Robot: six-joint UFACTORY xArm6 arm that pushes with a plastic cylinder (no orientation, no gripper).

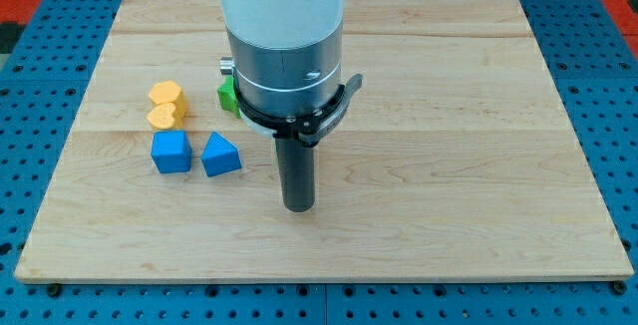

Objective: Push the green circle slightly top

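The green block (228, 96) showed only an edge behind the arm; my tip (299, 206), holding nothing, rested on the wooden board (478, 116).

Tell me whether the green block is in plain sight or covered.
Mostly covered. Only a green sliver shows at the arm's left edge, right of the yellow block; its shape cannot be told. My tip sits lower down.

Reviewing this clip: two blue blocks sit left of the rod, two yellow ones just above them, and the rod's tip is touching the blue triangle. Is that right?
Not quite. In the camera view my tip stands apart from the blue triangle, with bare board between them. The rest holds: the blue cube is beside the triangle, and the two yellow blocks sit just above them.
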